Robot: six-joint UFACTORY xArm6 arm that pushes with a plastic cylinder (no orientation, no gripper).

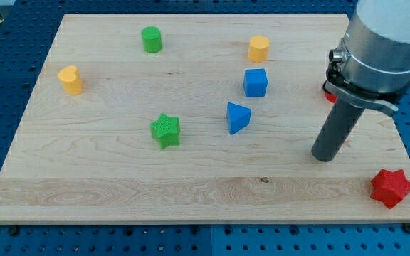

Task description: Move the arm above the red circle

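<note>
The red circle (329,94) shows only as a small red sliver at the view's right, mostly hidden behind the arm's grey body. My tip (324,156) rests on the wooden board (119,185), below the red circle and a little to its left. A red star (391,188) lies at the bottom right, to the right of my tip and lower.
A blue triangle (237,117) and a blue cube (255,82) lie left of my tip. An orange block (258,48) sits above them. A green star (166,131), a green cylinder (151,39) and a yellow heart (70,80) lie further left.
</note>
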